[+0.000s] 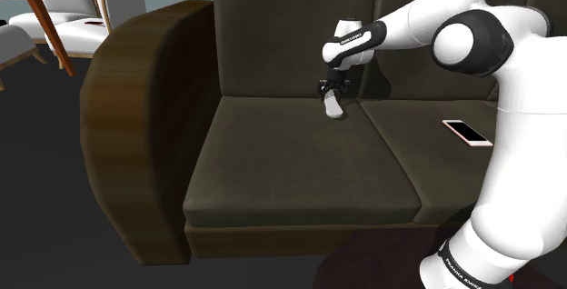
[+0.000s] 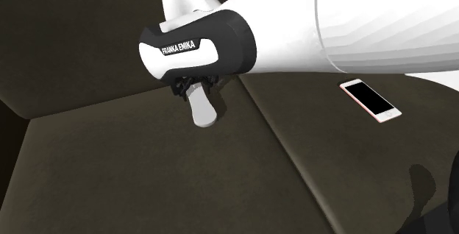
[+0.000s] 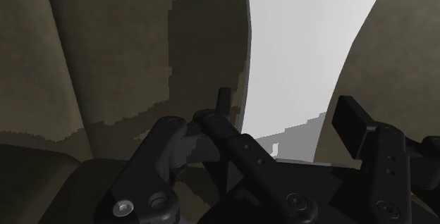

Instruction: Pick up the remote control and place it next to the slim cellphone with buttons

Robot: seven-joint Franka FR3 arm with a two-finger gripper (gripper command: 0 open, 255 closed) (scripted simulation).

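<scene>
Sofa (image 1: 273, 160), white arm (image 1: 427, 24) over its seat. Claw (image 2: 194, 90) clamped on the pale grey remote control (image 2: 201, 112), tip near the cushion. I'd carry it low across the seam and lay it flat just beside the pink-edged cellphone (image 2: 370, 100), not touching.

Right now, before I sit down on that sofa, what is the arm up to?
The arm's gripper is shut on one end of a pale remote, which hangs end-down over a seat cushion of the sofa, close to the backrest. Whether its lower end touches the cushion is hard to tell. A phone lies flat on the next cushion, toward the shoulder view's right, well apart from the remote, so the remote is not yet set beside it.
</scene>
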